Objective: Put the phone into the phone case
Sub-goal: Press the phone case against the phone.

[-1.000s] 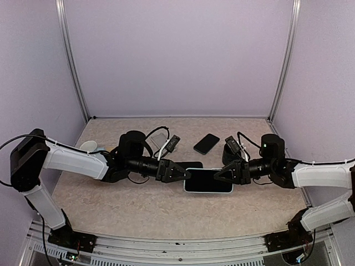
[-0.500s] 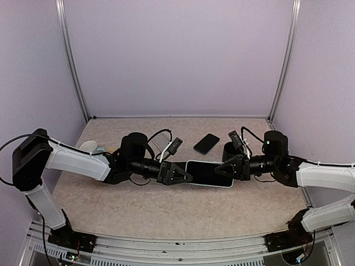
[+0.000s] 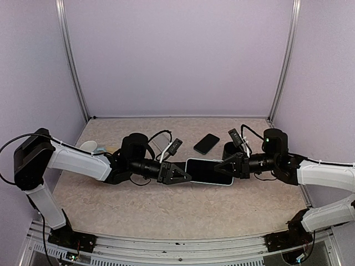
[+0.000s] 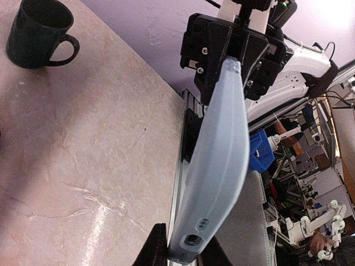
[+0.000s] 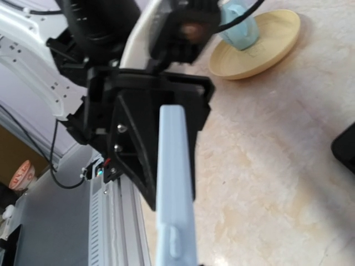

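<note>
A light blue phone case (image 3: 209, 172) with a dark upper face hangs above the table, held at its right end. My left gripper (image 3: 186, 176) is closing on its left end, and my right gripper (image 3: 226, 169) is shut on its right end. In the left wrist view the case (image 4: 222, 160) runs edge-on from my fingers (image 4: 156, 249) to the right gripper (image 4: 233, 50). In the right wrist view the case (image 5: 175, 188) runs edge-on to the left gripper (image 5: 150, 111). A black phone (image 3: 206, 143) lies flat on the table behind the case.
A black mug (image 3: 228, 151) stands just behind my right gripper and shows in the left wrist view (image 4: 36, 33). A tan plate (image 5: 258, 47) with a pale blue item on it sits at the far left. The table's front rail (image 3: 177, 244) is near.
The case has barely moved above the table, held by my right gripper. Both arms moved slightly with it, mostly in the first half second.
</note>
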Controlling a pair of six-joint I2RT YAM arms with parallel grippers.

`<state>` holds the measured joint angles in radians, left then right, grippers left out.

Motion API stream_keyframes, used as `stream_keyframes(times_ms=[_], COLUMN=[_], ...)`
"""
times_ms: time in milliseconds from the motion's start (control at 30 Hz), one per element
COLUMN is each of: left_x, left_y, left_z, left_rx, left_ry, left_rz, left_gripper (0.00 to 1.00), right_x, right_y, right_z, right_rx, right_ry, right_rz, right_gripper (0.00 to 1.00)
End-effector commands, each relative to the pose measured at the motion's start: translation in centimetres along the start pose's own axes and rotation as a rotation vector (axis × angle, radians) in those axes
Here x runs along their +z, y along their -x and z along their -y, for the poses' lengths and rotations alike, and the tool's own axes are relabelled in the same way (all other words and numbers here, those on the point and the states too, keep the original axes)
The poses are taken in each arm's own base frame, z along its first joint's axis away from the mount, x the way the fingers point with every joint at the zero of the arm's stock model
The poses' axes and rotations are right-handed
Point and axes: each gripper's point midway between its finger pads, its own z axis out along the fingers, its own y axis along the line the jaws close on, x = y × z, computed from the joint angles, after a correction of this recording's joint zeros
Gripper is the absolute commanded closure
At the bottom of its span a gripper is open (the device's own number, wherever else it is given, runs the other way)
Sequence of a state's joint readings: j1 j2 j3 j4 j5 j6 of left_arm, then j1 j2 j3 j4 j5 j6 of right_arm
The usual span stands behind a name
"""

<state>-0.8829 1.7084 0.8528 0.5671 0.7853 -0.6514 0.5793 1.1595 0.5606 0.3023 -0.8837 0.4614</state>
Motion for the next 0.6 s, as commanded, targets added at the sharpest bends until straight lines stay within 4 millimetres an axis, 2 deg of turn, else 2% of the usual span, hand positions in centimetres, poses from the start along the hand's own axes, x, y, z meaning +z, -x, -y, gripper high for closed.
stream_keyframes(times_ms=[0,33,67,267,400,500,567], left_x=[0.4,0.4,0.5,0.3,0.2,0.3,0.4], left_y=[0.7,0.6,0.6,0.5,0.8,1.2,1.4], left_z=[1.4,1.3,1.3,1.1,1.2,1.6,1.8], left_rx=[0.043,0.039,0.037,0.04,0.048,0.06,0.066], left_ry=[-0.055,-0.055,-0.056,-0.047,-0.047,-0.059,-0.067], left_rz=[0.007,0.005,0.004,0.002,0.013,0.021,0.025], left_gripper=[0.94,0.99,1.0,0.98,0.66,0.56,0.54], right_x=[-0.2,-0.2,-0.3,-0.5,-0.3,-0.1,0.0], right_y=[1.9,1.9,1.9,1.7,1.5,1.3,1.0], right_z=[0.0,0.2,0.3,0.4,-0.1,-0.4,-0.6], right_rx=[-0.069,-0.071,-0.08,-0.093,-0.083,-0.073,-0.056], right_ry=[-0.032,-0.041,-0.051,-0.069,-0.027,0.009,0.036], right_rz=[0.039,0.037,0.036,0.03,0.018,0.017,0.01], right_gripper=[1.0,1.0,1.0,1.0,1.0,1.0,1.0])
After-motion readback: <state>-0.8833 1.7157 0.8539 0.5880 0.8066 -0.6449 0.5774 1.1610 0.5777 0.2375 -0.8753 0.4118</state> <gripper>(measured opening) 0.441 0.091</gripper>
